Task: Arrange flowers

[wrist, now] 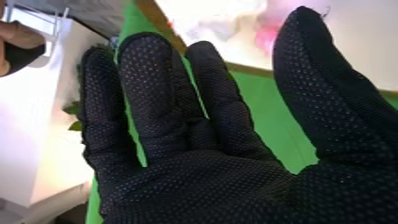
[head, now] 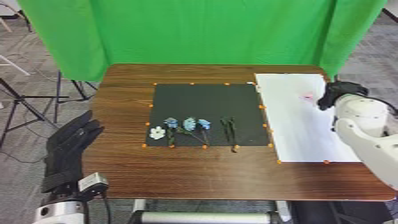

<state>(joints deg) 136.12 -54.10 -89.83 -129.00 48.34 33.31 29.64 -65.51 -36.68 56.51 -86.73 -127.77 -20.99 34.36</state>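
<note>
Bench (head: 195, 180): bare wood along the near edge, room for a hand to pass
Black mat (head: 209, 102): open room across its far part
Near part of the mat: white flower (head: 157, 133) and blue flowers (head: 189, 124) in the way, a narrow gap between them and the green stems (head: 229, 134)
White sheet (head: 306, 137): open from its middle to the near edge, a small pink thing (head: 308, 95) farther up
Right side: right hand (head: 343, 90) and its arm block the way
Left side: left hand (head: 69, 147) stands beside the bench
Far side: green curtain (head: 213, 32) closes it off
</note>
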